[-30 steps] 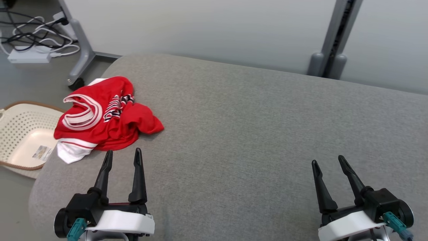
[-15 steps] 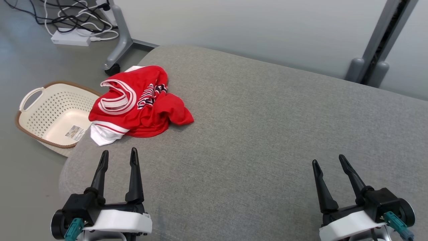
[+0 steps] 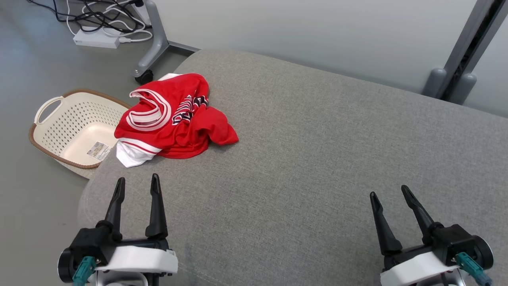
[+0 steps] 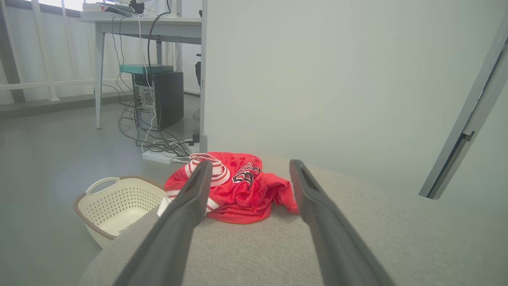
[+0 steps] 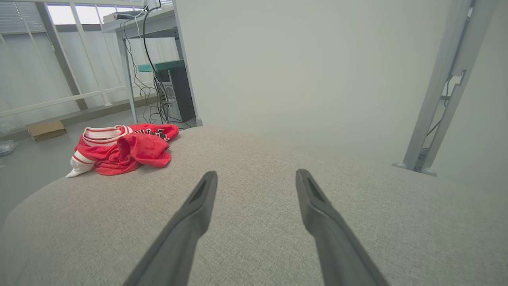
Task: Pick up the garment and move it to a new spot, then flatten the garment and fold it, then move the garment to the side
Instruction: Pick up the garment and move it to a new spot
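A: Both arms are moving slowly over the grey cushion. The left gripper, the one nearer the basket, has its fingers spread wide with nothing between them. The right gripper, well apart from the basket, is just as wide and just as empty.

B: And the garment sits crumpled on the cushion corner just beside the basket. Neither gripper touches it.

A: That corner is the worry. The heap lies by the rounded edge above the basket. If the left fingers come in low and shove rather than pinch, the whole pile could slide off on the basket side.

B: Its white hem lies closest to the basket, right at the edge. If the gripper grabs only that loose bit, the rest may trail and catch on the basket rim during the lift.

A: The folds are a risk too. The cloth is bunched in layers, so a pinch on top may take several at once and make the flattening harder, or take one thin fold that slips out.

B: And the right arm starts far from the basket. A long reach across to help could crowd the left arm over the heap.
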